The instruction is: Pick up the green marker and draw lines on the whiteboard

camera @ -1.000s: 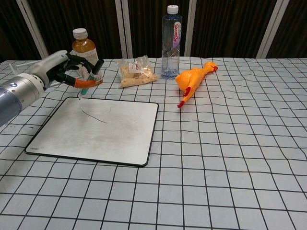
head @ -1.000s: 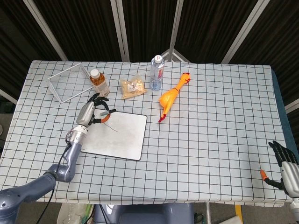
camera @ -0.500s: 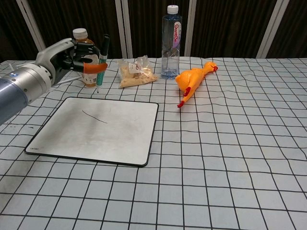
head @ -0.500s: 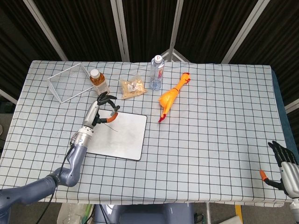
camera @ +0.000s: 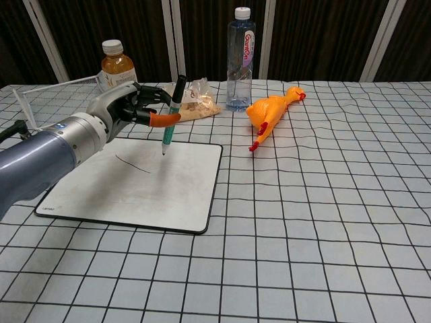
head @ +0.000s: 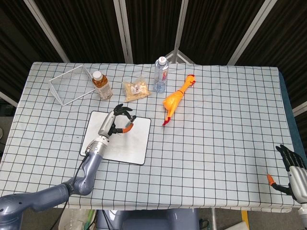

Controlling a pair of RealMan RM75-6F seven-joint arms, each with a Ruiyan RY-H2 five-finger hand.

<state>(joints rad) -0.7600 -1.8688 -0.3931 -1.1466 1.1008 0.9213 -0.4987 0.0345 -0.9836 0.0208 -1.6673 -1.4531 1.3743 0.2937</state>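
Observation:
My left hand (camera: pixel 138 108) (head: pixel 117 122) holds the green marker (camera: pixel 170 116) upright, tip down, over the upper middle of the whiteboard (camera: pixel 128 185) (head: pixel 139 139). In the chest view the marker tip hangs just above the board surface; whether it touches I cannot tell. One short dark line (camera: pixel 133 163) is drawn on the board, left of the tip. My right hand (head: pixel 292 171) rests at the table's near right corner, away from everything, holding nothing, with its fingers apart.
Behind the board stand an orange-liquid bottle (camera: pixel 116 64), a snack bag (camera: pixel 192 101) and a tall water bottle (camera: pixel 240 59). A rubber chicken (camera: pixel 269 114) lies to the right of them. A white wire basket (head: pixel 69 85) sits at the far left.
My left hand has carried the marker rightward, from the board's far left corner to over its upper middle, and turned it upright. The right hand has not moved.

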